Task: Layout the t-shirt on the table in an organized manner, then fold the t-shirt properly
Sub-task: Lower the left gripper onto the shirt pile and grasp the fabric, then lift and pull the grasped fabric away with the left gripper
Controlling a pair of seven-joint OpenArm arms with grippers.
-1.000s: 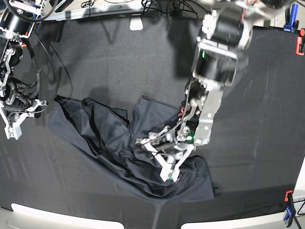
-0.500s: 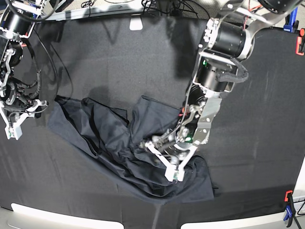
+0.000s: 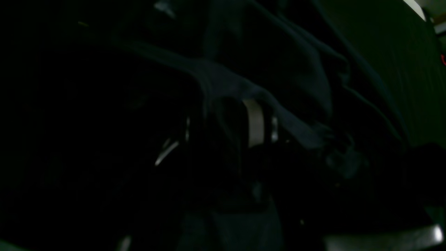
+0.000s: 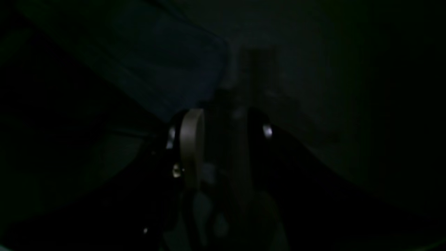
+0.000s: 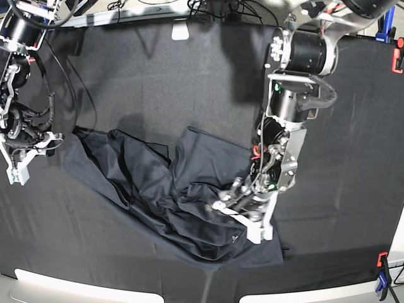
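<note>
1. I see the t-shirt (image 5: 170, 189) crumpled at the table's (image 5: 353, 158) centre, toward 6 o'clock.
2. My left gripper (image 5: 243, 221) is part open over its fabric.
3. My right gripper (image 5: 17, 165), at 9 o'clock, is part open and empty.

Too dark in both wrist views to make out more than faint folds of the t-shirt (image 3: 264, 69) and dim metal glints. From the base view, the left gripper (image 5: 243, 221) is part open over the fabric. Right gripper (image 5: 16, 169) part open and empty; table (image 5: 158, 76) cut off at every edge.
</note>
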